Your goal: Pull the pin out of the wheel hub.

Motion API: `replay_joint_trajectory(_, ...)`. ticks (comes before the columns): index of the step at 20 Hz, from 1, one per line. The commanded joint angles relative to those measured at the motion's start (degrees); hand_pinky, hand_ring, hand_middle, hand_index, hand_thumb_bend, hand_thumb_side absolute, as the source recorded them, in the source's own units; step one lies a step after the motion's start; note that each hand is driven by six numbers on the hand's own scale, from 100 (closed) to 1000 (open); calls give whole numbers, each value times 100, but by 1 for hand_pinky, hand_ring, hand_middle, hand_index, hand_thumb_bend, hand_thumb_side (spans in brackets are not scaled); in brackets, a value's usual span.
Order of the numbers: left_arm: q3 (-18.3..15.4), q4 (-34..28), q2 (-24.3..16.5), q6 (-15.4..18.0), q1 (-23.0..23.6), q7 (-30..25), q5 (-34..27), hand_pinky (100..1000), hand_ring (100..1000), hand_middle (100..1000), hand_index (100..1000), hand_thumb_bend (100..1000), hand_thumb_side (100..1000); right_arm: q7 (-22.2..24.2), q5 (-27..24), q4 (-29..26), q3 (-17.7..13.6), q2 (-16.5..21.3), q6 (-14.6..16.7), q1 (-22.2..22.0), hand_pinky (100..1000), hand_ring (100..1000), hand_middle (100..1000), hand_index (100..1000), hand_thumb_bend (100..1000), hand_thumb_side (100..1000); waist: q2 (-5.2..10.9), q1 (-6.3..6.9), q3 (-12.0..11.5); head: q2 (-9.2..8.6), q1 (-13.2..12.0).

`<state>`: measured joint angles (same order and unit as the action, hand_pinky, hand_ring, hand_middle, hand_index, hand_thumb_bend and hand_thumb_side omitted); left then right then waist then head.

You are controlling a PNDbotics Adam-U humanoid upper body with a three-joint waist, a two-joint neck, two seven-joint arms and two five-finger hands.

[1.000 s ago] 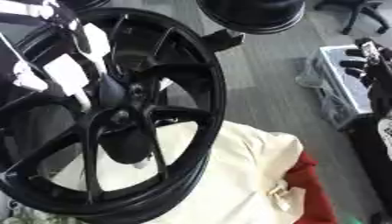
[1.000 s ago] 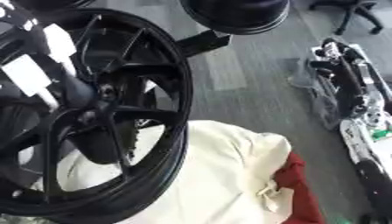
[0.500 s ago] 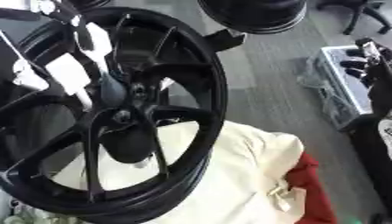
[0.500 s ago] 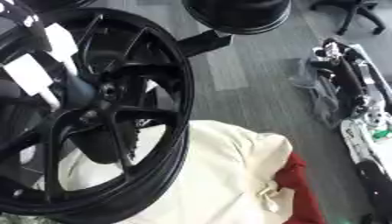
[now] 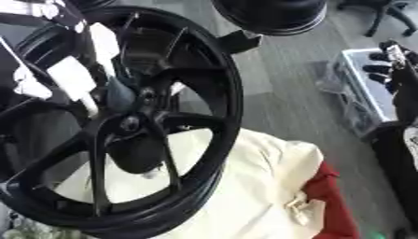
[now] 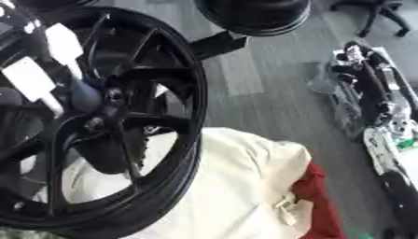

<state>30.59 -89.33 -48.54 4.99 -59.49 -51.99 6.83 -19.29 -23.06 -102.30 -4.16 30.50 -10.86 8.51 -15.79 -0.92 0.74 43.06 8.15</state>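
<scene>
Fingers of the right hand (image 5: 390, 65) show at the 3 o'clock edge of the left eye view. They are dark, loosely spread and raised, and they grasp nothing. The hand hovers over a clear box (image 5: 359, 93) on the grey floor, well apart from the wheel.

A large black wheel (image 5: 220, 93) with thin spokes fills the left half of the view, lying flat, face up. Its hub (image 5: 130, 123) sits at about 9 o'clock from the picture's centre. Through the spokes, toward 10 o'clock, are black and white blocky shapes that may be the left hand (image 5: 75, 83), close beside the hub. Whether that hand is grasping anything cannot be told.

The pin itself cannot be picked out with certainty. A small dark stud shows at the hub's centre. A small pale piece (image 5: 151, 175) also shows under the hub, toward 7 o'clock. Either could be the pin.

Very little has changed over the past second. The wheel, the hub and the shapes beside it lie where they did, apart from a slight shift of the whole view. The right hand has stayed idle at the edge. This suggests the pin is probably still seated and the pull has not yet produced any visible movement.

A cream cloth (image 5: 245, 186) lies under the wheel at 6 o'clock. Beside it, at 5 o'clock, is a red cloth (image 5: 330, 205). A second black wheel (image 5: 274, 16) is partly visible at 12 o'clock.
</scene>
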Motion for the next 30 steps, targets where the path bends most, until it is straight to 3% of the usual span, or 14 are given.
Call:
replay_joint_trajectory(1,-39,-80,-234,58,-69,3,96,802,656,659,714,533,111,26,7,-54,-32,115,9,38,853,723,716,823,100,632,77,-9,1,-122,8)
replay_joint_trajectory(13,-21,14,-242,267,-35,3,486,799,664,667,711,540,100,43,8,-45,-26,111,9,51,853,722,716,823,100,633,61,-6,9,-193,-16)
replay_joint_trajectory(22,1,116,-199,263,-61,3,538,795,656,640,684,406,100,52,17,-40,-24,100,9,62,853,722,716,823,100,634,25,-4,7,-212,-40)
replay_joint_trajectory(30,49,142,-170,181,-69,3,413,790,636,582,644,355,100,50,22,-25,-29,91,12,72,853,722,716,823,100,634,-2,5,16,-232,-51)
